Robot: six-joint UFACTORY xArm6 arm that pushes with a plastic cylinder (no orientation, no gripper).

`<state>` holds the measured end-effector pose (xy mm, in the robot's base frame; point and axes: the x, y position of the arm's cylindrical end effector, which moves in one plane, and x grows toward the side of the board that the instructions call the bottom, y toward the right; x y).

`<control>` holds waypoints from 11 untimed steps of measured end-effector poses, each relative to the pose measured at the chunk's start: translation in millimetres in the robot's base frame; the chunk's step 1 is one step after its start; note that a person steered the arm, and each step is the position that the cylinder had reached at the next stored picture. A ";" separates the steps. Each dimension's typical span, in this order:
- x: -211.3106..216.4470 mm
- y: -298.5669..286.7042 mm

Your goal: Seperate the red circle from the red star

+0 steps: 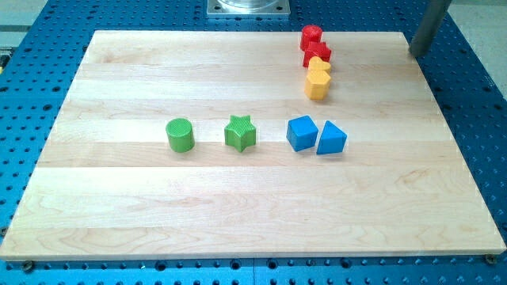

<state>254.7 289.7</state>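
The red circle sits near the view's top edge of the wooden board, right of centre. The red star lies just below it and touches it. A yellow block and a second yellow block follow in the same short column, packed close together. My tip is at the view's top right, off the board's right corner, well to the right of the red circle and apart from every block.
A green circle and a green star sit mid-board. A blue cube and a blue triangle touch each other right of them. Blue perforated table surrounds the board. A metal mount is at the top.
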 end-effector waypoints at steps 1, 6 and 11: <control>-17.3 -65.6; -46.3 -193.2; 10.3 -216.2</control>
